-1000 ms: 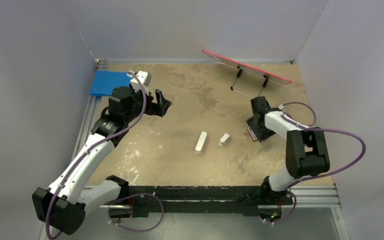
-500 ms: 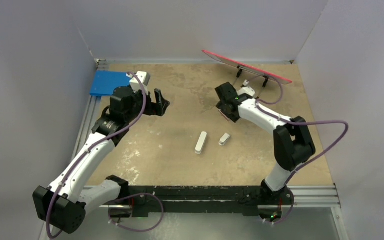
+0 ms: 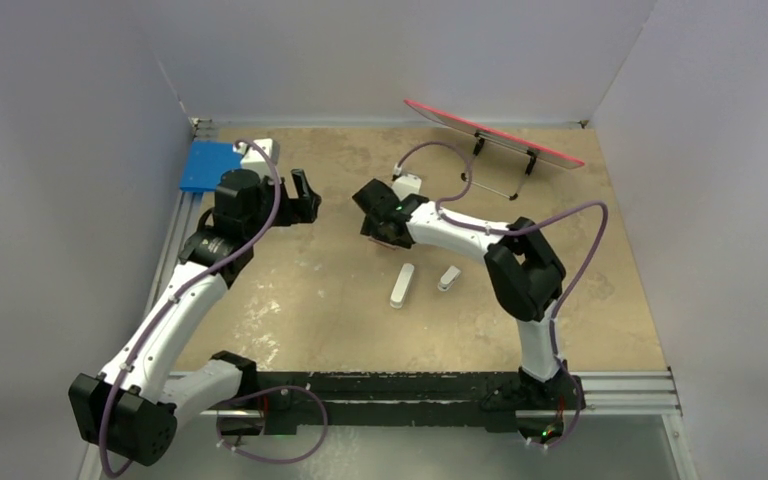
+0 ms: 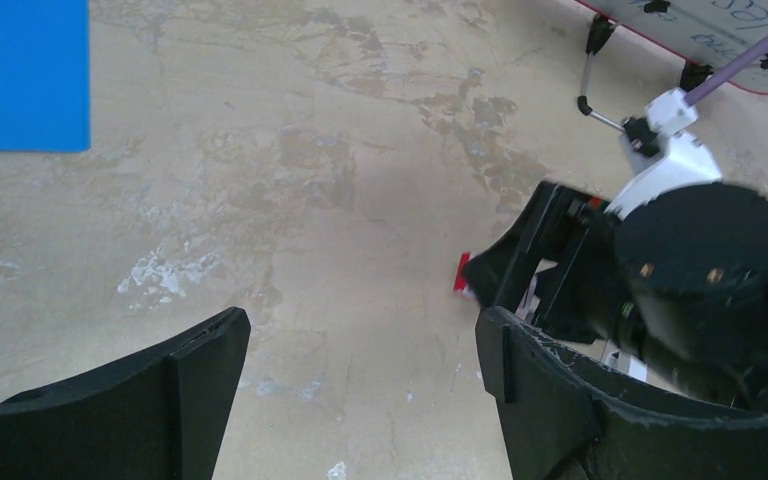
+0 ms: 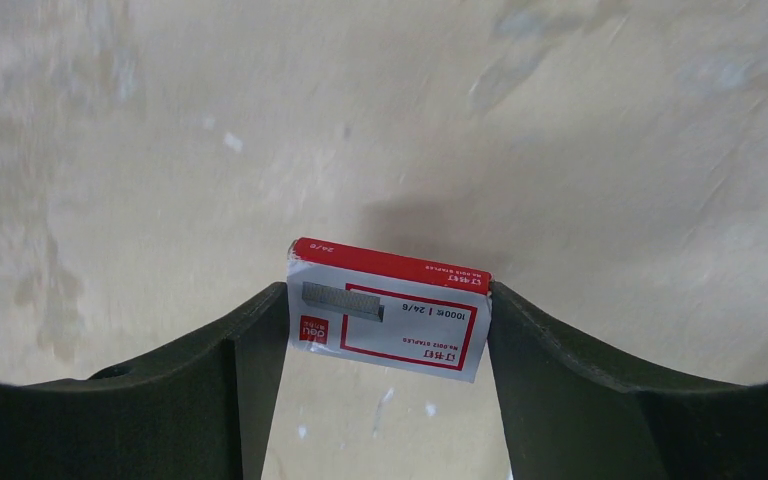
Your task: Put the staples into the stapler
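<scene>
My right gripper [image 5: 388, 312] is shut on a small red-and-white box [image 5: 388, 309], its fingers pressing the box's two short ends and holding it above the tabletop. The staples themselves are hidden. From above, the right gripper [image 3: 380, 228] hangs left of centre, just behind the stapler [image 3: 402, 285], a slim white bar lying flat. My left gripper [image 3: 305, 197] is open and empty, a short way left of the right one. The left wrist view shows its fingers [image 4: 210, 350] wide apart over bare table, with a corner of the red box [image 4: 463, 273] beyond.
A shorter white piece [image 3: 448, 278] lies right of the stapler. A blue sheet [image 3: 207, 165] lies at the back left corner. A red-rimmed board on a wire stand [image 3: 490, 133] leans at the back right. White walls close in the table.
My right arm has swung from the right side of the table leftward to the centre, carrying the red-and-white box. The left gripper has shifted slightly left and back.
</scene>
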{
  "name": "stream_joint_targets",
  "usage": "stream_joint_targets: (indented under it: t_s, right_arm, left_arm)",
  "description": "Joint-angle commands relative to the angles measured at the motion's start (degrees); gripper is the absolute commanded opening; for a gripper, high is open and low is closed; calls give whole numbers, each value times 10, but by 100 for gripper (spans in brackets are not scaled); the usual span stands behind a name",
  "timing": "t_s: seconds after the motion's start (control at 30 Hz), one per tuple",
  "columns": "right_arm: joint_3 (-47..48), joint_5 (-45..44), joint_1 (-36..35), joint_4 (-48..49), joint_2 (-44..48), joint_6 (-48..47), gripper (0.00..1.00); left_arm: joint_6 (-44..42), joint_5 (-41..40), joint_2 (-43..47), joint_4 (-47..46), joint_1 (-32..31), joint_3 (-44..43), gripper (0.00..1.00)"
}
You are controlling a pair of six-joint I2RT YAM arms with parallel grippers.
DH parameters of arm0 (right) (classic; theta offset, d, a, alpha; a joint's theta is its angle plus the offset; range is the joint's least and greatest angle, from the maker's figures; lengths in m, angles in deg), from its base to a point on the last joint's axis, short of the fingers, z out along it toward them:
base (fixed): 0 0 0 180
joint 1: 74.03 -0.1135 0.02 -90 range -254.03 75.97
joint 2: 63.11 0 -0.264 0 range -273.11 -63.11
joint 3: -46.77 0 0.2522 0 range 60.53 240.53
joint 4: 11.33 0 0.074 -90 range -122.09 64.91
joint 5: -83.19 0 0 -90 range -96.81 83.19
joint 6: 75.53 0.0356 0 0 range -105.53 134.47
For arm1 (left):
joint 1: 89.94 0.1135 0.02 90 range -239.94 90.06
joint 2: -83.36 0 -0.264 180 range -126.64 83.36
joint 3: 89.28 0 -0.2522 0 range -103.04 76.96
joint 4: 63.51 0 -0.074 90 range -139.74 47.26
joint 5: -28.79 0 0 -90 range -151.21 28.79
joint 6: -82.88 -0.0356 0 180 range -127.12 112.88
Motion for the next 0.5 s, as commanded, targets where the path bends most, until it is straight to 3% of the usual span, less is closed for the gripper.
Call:
stream_joint_targets:
  t_s: [0.0,0.47]
  right_arm:
    - [19,32,-24,-8,8,-11,71]
    - [1,99,-33,20,-25,-26,72]
  left_arm:
    - [8,-22,13,-12,4,-23,84]
    - [14,-9,3,-12,9,-23,84]
